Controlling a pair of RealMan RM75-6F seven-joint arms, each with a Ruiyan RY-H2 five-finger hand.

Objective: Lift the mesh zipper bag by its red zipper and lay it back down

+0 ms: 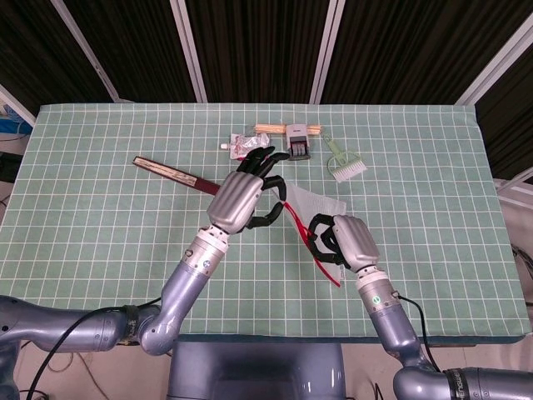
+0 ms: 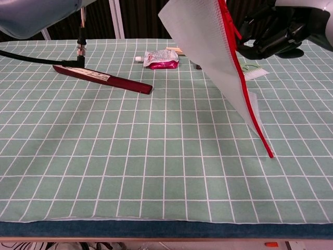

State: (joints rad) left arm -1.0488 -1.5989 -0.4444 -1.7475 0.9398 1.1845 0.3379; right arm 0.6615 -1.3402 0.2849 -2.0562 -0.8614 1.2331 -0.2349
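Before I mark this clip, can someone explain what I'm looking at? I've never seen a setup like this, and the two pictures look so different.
These are two robot arms with silver-backed, black-fingered hands, working at a table under a green checked cloth. The head view looks down from above; the chest view looks across the table from low in front.

The left hand holds up a white mesh zipper bag by its red zipper; the bag hangs steeply, and its lowest corner looks near or on the cloth. The right hand is beside the zipper, fingers curled; whether it grips anything is unclear.

Also lying there: a long dark red stick, a pink squeezed tube, a small grey stamp-like block, thin wooden sticks and a pale green brush.
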